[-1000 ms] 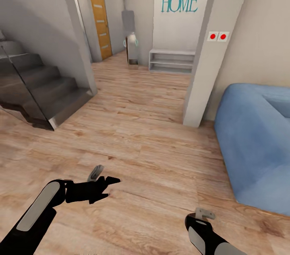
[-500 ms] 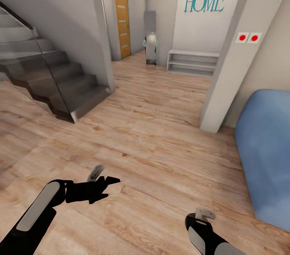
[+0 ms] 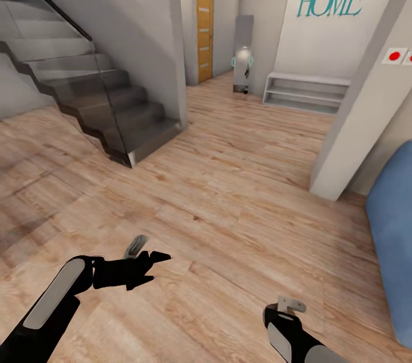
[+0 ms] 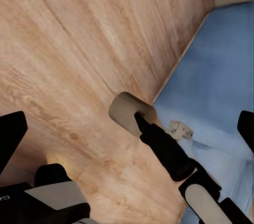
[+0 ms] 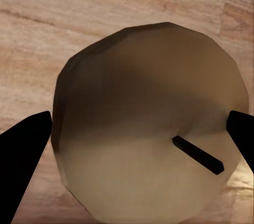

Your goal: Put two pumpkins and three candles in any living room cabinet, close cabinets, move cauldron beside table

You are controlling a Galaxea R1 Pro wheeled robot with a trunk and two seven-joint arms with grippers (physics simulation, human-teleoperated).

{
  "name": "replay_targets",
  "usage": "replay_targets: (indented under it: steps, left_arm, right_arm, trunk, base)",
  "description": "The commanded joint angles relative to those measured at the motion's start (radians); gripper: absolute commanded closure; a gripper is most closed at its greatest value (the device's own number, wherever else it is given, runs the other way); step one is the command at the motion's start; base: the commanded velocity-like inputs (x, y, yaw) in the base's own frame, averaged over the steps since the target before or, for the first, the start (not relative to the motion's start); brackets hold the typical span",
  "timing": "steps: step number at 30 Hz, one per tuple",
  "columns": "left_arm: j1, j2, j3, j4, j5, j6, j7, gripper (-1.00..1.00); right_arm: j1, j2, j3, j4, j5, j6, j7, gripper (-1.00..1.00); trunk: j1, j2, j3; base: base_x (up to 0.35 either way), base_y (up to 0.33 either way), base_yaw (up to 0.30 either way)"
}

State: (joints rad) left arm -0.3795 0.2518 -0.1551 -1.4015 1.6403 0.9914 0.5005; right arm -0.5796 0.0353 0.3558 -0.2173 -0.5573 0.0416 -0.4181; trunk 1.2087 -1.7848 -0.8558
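A tan candle (image 5: 153,128) with a short dark wick sits between the two black fingers of my right gripper (image 5: 137,144), which is shut on it above the wooden floor. In the left wrist view the same candle (image 4: 126,112) shows at the tip of my right arm (image 4: 169,152). In the head view my left gripper (image 3: 160,267) hangs open over the floor at the lower left, with nothing between its fingers. My right forearm (image 3: 289,337) shows at the bottom edge. The pumpkins, cabinet, cauldron and table are out of view.
A dark staircase (image 3: 103,99) with a glass rail stands at the left. A white pillar (image 3: 357,117) and a blue sofa (image 3: 395,237) are at the right. Down the hall are a white shelf bench (image 3: 306,94), a mirror (image 3: 243,54) and an orange door (image 3: 204,31). Wooden floor (image 3: 229,191) lies ahead.
The head view has turned left, so the stairs, hall and sofa have all slid to the right in the picture. Both arms keep the same pose.
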Motion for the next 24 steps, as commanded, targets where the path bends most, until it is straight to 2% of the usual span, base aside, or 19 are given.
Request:
replay_targets:
  steps: [1,24]
  left_arm:
    - [-0.001,0.001,-0.001,-0.001,0.010,0.000,0.010,-1.00]
    - [-0.001,0.000,0.000,0.012,0.010,0.000,0.010,-1.00]
  right_arm:
    - [-0.001,-0.001,0.009,-0.002,-0.004,0.004,-0.007,1.00]
    - [-0.001,-0.001,0.009,-0.001,-0.004,0.004,-0.007,1.00]
  trunk:
    - [0.000,0.000,-0.001]
    - [0.000,0.000,-0.001]
  base:
    - [0.000,0.000,0.286]
    - [0.000,0.000,0.286]
